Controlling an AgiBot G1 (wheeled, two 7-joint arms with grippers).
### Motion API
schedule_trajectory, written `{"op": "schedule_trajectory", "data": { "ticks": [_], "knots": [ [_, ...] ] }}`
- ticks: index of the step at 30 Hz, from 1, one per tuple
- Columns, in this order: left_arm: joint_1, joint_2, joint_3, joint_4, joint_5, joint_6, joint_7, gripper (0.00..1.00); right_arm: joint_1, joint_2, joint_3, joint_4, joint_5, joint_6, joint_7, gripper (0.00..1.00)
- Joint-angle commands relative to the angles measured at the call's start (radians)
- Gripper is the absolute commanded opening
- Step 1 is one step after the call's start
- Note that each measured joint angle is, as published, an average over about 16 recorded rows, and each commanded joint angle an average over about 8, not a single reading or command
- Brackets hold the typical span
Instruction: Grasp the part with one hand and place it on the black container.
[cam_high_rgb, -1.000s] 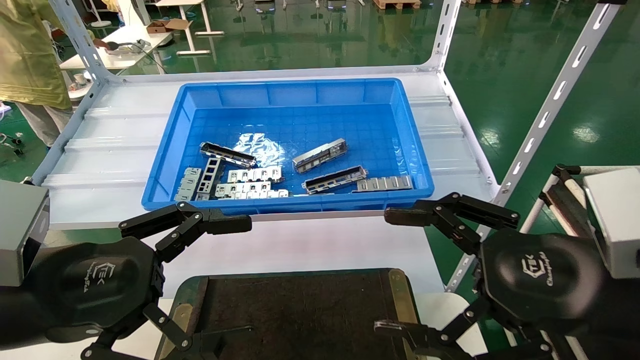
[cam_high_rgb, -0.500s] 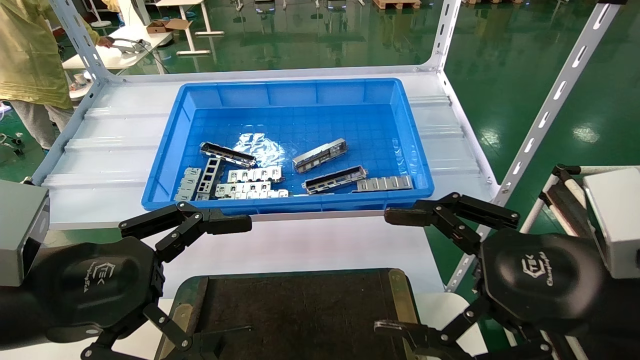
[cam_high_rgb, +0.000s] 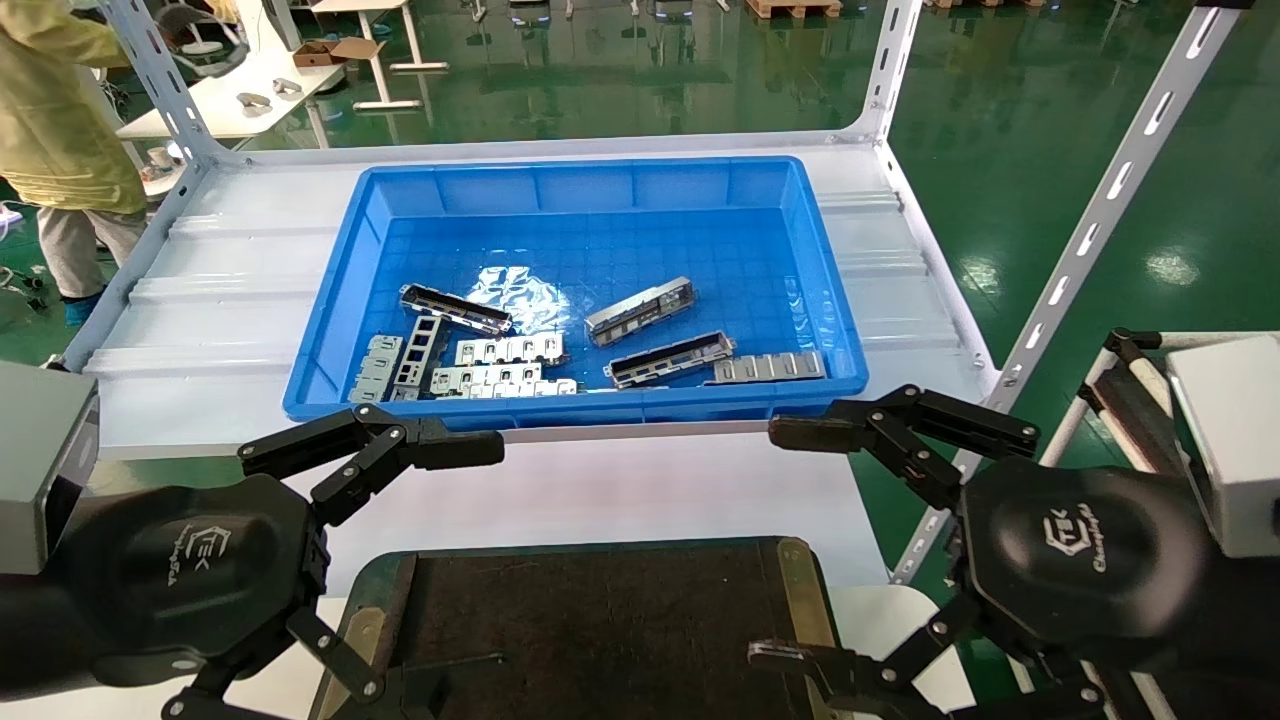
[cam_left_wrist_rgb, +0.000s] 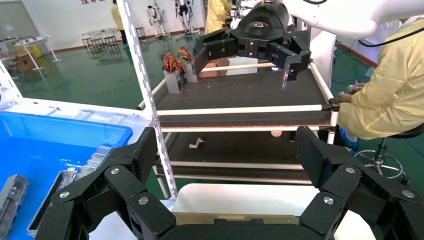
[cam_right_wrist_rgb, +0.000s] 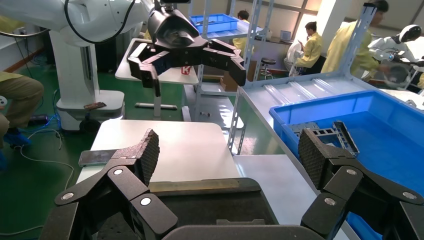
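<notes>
The part (cam_high_rgb: 640, 311), a light-silver channel bar with cutouts, lies slanted in the middle of the blue bin (cam_high_rgb: 335, 300). The black container (cam_high_rgb: 600, 620), a flat tray with a green rim and brass strips, sits at the near edge between my hands; it also shows in the right wrist view (cam_right_wrist_rgb: 200, 202). My left gripper (cam_high_rgb: 460, 570) is open and empty over the tray's left side. My right gripper (cam_high_rgb: 780, 545) is open and empty over its right side. Both are open in the wrist views, left (cam_left_wrist_rgb: 227, 150) and right (cam_right_wrist_rgb: 230, 152).
Two darker grey channel bars (cam_high_rgb: 455, 308) (cam_high_rgb: 668, 360) and flat silver plates (cam_high_rgb: 510, 350) (cam_high_rgb: 770, 367) also lie in the bin. The bin stands on a white shelf (cam_high_rgb: 220, 300) with slotted uprights (cam_high_rgb: 1100, 220). A person (cam_high_rgb: 60, 120) stands far left.
Neither arm nor any part has moved. Only the person in yellow at the far left has shifted.
</notes>
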Motion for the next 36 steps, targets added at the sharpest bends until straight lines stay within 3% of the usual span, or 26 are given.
{"op": "schedule_trajectory", "data": {
  "ticks": [1, 18, 36],
  "knots": [
    [0.0, 0.0, 0.0, 0.0, -0.001, 0.0, -0.001, 1.0, 0.0, 0.0, 0.0, 0.0, 0.0, 0.0, 0.0, 1.0],
    [-0.124, 0.094, 0.057, 0.097, 0.167, -0.072, 0.05, 1.0, 0.0, 0.0, 0.0, 0.0, 0.0, 0.0, 0.0, 1.0],
    [-0.346, 0.367, 0.185, 0.444, 0.471, -0.298, 0.143, 1.0, 0.0, 0.0, 0.0, 0.0, 0.0, 0.0, 0.0, 1.0]
  ]
}}
